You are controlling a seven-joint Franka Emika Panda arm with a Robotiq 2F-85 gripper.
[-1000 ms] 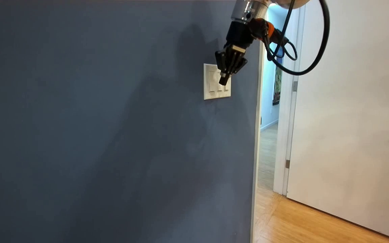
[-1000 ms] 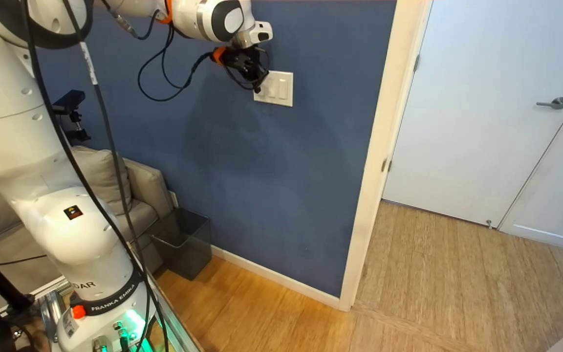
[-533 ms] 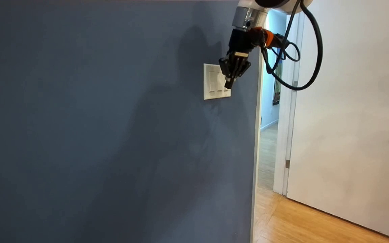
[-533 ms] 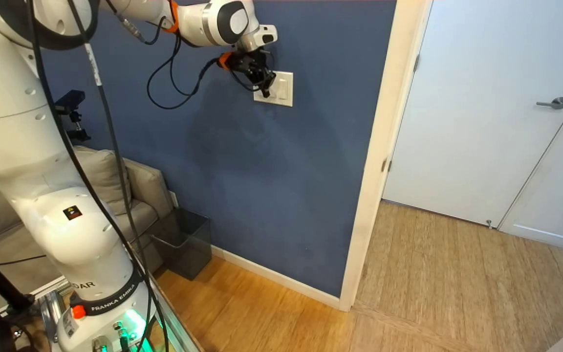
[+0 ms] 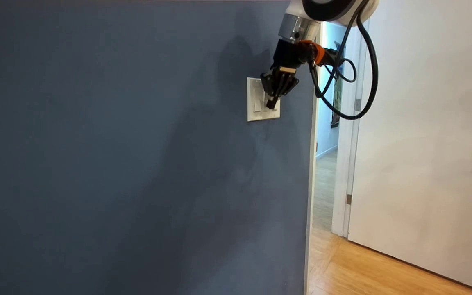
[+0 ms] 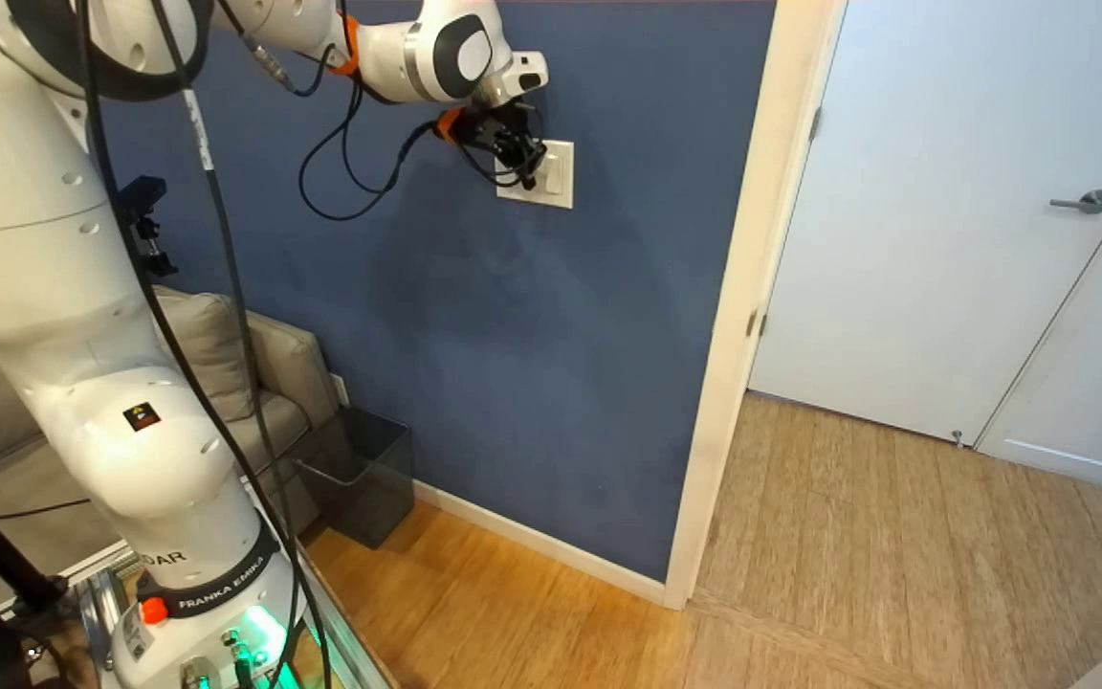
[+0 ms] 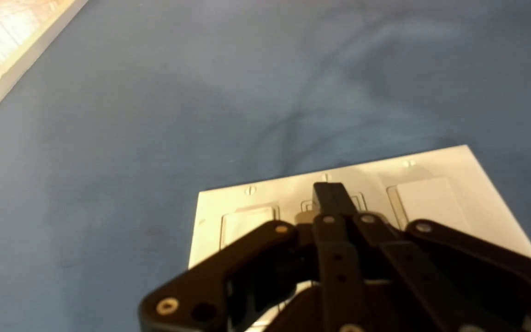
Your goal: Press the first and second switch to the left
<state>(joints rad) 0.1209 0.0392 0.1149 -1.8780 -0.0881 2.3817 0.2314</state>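
Switches (image 7: 429, 203): three in one plate (image 7: 480, 198).
Gripper (image 7: 334, 198): fully closed, holds nothing, at the middle switch (image 5: 265, 103); touch I cannot tell.

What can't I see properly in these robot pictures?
Middle switch: mostly hidden behind the tool in the wrist view; I can't tell if they touch.
Sofa: partly behind the arm and cut off by the left edge in an exterior view.
Far-off patterned thing: too small to name in an exterior view.

Wall (image 6: 551, 364) looks matt — switches (image 7: 431, 203), smooth plastic.
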